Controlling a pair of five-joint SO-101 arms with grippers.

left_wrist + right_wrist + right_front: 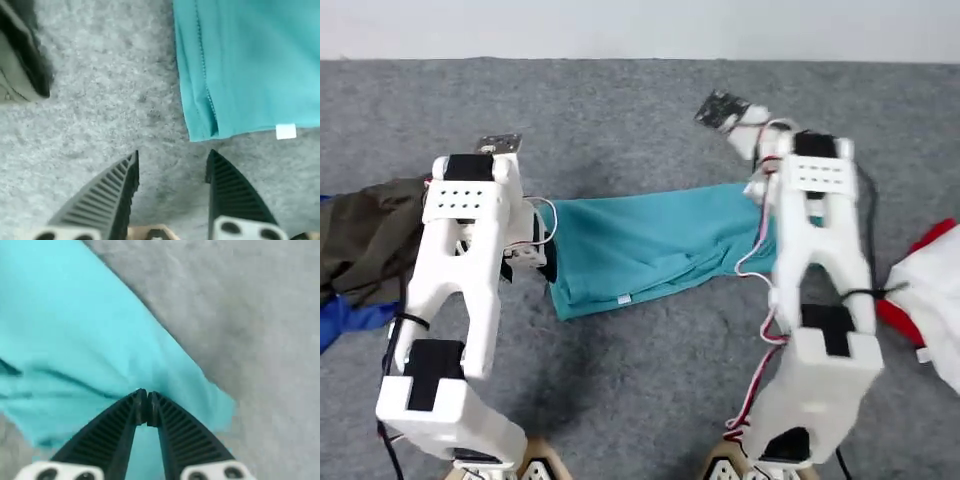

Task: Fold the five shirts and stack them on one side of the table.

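Note:
A teal shirt (650,245) lies stretched across the middle of the grey table, partly folded, with a small white tag (286,131) near one corner. My left gripper (173,154) hovers open just off that corner (200,135), with bare carpet between its fingers. In the high view this left gripper (542,260) sits at the shirt's left edge. My right gripper (145,396) is shut, its tips pinching the teal shirt (65,325) close to the cloth's edge. Seen from above, the right gripper (760,192) is at the shirt's right end.
A dark olive shirt (370,235) and a blue one (345,320) lie bunched at the table's left edge; the olive one (20,60) is near my left gripper. A white shirt (935,295) over a red one (935,240) lies at the right edge. Bare carpet spans the front.

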